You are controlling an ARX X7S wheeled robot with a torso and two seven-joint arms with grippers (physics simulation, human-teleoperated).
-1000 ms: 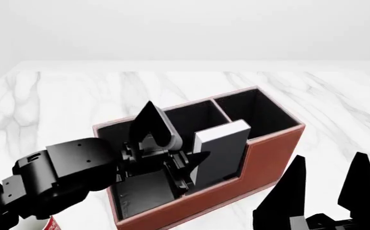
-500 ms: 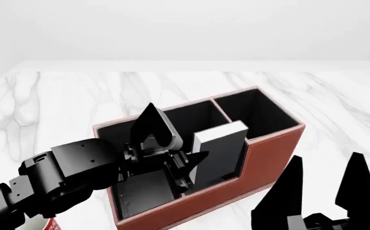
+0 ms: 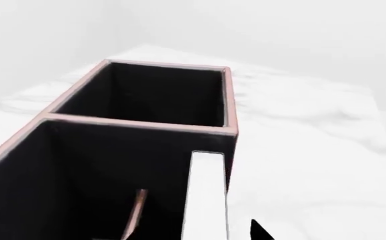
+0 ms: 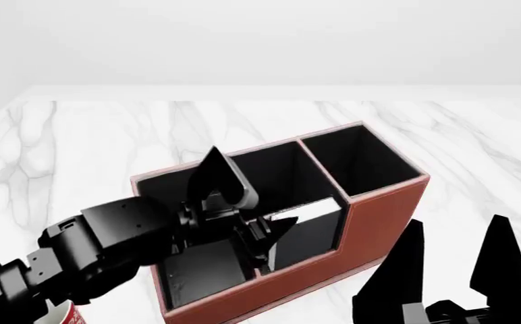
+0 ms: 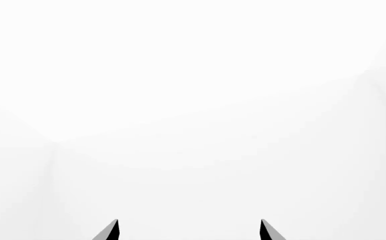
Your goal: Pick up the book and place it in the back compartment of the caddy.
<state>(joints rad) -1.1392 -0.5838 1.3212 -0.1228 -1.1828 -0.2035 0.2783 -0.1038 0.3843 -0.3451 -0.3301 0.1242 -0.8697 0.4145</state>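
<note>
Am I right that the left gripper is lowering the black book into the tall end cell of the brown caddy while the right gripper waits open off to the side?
Not quite. In the head view the book sits in the caddy's middle section, beside the tall end cell, which holds nothing. The rest stands: the left gripper is at the book and the right gripper waits open.

White marble counter (image 4: 107, 135) with grey veining, straight far edge, plain white wall (image 4: 260, 40) behind, side wall at right corner, even diffuse light
</note>
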